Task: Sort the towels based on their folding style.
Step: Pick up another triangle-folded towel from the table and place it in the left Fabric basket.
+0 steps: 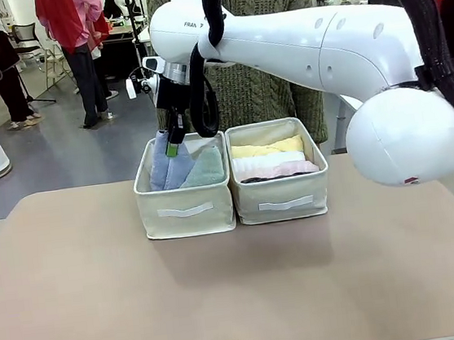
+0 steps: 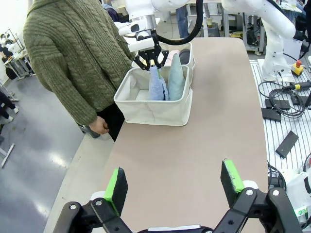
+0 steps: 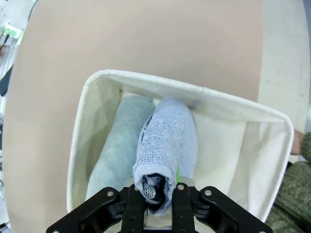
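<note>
Green-padded right gripper (image 1: 173, 147) is pinching the top of the periwinkle blue towel (image 1: 167, 164), jaws nearly closed on its folded tip, reaching down into the left beige bin (image 1: 186, 210). Blue towel is standing upright in that bin, touching the pale teal towel (image 1: 206, 168) just beside it. Right wrist view: blue towel (image 3: 165, 145) is rising straight between the fingers, teal one (image 3: 115, 145) lying alongside, bin wall (image 3: 184, 90) around both.

Right bin (image 1: 284, 200) is touching the left bin; yellow towel (image 1: 265, 147), white towel (image 1: 267, 161), pale pink towel (image 1: 280, 170) are lying stacked in it. "FRAN" is reading on the arm.

Left gripper (image 2: 175, 187) is hanging wide open over bare table (image 2: 194, 145), holding nothing, well apart from the bins. Person in green knit (image 2: 73, 48) is standing beside the table, hand (image 2: 99, 126) near the edge.
</note>
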`<state>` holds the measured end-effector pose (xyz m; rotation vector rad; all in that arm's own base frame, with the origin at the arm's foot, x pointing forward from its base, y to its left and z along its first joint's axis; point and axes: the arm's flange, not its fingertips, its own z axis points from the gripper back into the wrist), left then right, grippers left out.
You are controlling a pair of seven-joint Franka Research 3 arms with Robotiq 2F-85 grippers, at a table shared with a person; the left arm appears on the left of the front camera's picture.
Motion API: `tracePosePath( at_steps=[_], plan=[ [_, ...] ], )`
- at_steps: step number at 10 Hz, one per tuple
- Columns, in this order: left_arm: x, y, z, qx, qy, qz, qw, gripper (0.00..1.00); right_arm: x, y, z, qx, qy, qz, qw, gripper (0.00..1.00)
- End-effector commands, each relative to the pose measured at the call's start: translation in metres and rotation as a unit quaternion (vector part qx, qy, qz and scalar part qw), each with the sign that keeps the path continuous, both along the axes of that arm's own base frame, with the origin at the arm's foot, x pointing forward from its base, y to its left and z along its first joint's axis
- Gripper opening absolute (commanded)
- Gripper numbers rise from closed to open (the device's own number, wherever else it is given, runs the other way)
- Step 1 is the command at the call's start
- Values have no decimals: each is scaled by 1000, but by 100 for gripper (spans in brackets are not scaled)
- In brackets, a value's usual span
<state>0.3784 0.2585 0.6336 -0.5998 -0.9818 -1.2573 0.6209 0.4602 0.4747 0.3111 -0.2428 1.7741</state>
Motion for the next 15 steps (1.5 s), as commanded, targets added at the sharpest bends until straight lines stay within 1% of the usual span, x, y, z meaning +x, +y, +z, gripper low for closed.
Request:
tracePosePath(
  at_steps=[1,2,3,4,5,6,7,8,10,15],
  plan=[
    [-1,0,1,-3,-4,0,1000,100,19,15,11,9,7,12,1000,18],
    [-1,0,1,-3,-4,0,1000,100,19,15,11,11,9,12,1000,36],
    [-1,0,1,-3,-4,0,1000,100,18,16,12,11,8,12,1000,38],
    [-1,0,1,-3,-4,0,1000,100,18,16,12,11,7,13,1000,56],
    [-1,0,1,-3,-4,0,1000,100,17,16,12,11,7,13,1000,58],
    [-1,0,1,-3,-4,0,1000,100,17,15,12,11,8,12,1000,76],
    [-1,0,1,-3,-4,0,1000,100,17,15,13,11,7,12,1000,78],
    [-1,0,1,-3,-4,0,1000,100,17,15,13,11,7,12,1000,95],
    [-1,0,1,-3,-4,0,1000,100,16,15,13,13,9,12,1000,100],
    [-1,0,1,-3,-4,0,1000,100,13,11,18,12,4,8,1000,100]
  ],
)
